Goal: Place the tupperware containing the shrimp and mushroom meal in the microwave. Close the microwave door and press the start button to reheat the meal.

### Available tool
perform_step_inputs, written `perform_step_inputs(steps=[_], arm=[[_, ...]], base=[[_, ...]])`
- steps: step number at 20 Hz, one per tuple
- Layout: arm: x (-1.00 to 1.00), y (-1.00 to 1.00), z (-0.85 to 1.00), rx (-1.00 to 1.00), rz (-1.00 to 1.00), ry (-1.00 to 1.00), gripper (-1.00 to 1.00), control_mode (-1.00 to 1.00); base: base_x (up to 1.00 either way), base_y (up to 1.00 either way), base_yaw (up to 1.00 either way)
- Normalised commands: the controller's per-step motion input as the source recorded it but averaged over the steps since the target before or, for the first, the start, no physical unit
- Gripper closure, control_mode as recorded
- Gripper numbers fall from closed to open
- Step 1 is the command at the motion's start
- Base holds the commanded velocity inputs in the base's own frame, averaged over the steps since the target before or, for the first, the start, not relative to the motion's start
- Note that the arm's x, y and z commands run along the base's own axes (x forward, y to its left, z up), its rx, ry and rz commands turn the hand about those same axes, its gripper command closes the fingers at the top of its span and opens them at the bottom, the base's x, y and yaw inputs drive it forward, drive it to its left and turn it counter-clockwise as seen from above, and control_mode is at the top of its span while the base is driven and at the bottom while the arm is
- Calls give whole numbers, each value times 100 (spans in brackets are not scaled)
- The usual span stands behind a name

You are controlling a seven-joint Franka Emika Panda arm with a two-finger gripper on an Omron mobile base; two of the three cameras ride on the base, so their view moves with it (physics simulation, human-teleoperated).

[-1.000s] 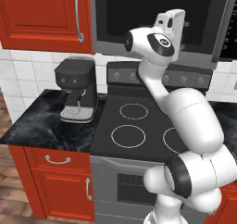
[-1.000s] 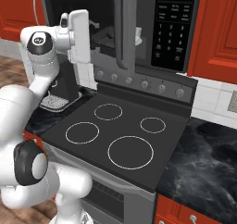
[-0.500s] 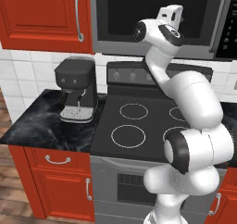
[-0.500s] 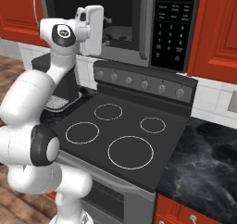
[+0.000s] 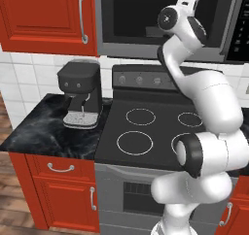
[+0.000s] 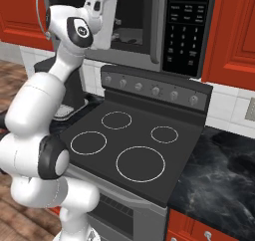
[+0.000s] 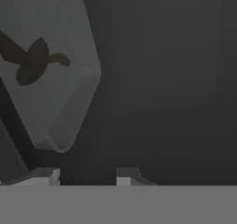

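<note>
Inside the microwave, I saw the tupperware at the hand view's upper left, long axis tilted toward lower left, while the gripper stood partly open, holding nothing.

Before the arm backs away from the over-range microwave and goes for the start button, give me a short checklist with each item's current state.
1. Pale grey-white plastic tupperware sits inside the dark microwave cavity: ok.
2. Small dark food pieces lie in the tupperware: ok.
3. Gripper has let go; in the hand view its tips stand apart with nothing between them, clear of the tupperware: ok.
4. Microwave door closed: ok; the door is shut and the arm is outside, in front of it.
5. Where the door panel stands: flush with the microwave front.
6. Black keypad strip on the right is unobstructed for the start press: ok.
</note>
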Motion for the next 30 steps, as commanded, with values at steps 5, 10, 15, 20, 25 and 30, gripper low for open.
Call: perform_step_inputs(steps=[5, 10, 15, 20, 25, 30], arm=[[7, -2, -48, 1, 16, 0, -100, -100], [-73, 2, -65, 0, 11, -2, -100, -100], [-90, 37, -8, 0, 11, -14, -100, -100], [-65, 24, 28, 3, 4, -16, -100, -100], [-42, 5, 46, 13, 0, -17, -100, -100], [-28, 0, 35, 25, -2, -12, -100, -100]], base=[[0, 0, 0], [0, 0, 0], [0, 0, 0], [0, 0, 0], [0, 0, 0], [0, 0, 0]])
